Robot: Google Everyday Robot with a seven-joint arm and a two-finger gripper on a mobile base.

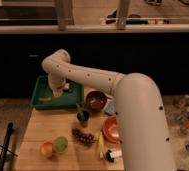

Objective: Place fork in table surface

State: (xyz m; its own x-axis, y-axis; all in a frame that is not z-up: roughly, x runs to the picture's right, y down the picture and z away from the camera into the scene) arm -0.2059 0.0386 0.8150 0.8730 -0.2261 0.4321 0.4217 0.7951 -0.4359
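My gripper point(59, 91) hangs low over the tray point(37, 86); whether it grips the fork point(45, 99), I cannot tell; nothing is on the table point(38, 131) from me yet.

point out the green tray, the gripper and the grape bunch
green tray point(38, 105): camera view, front left rim
gripper point(59, 92): camera view, its tip, over the tray
grape bunch point(83, 136): camera view, middle of bunch

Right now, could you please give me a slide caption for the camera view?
The gripper hangs over the green rectangular tray at the far end of the light wooden plank table surface.
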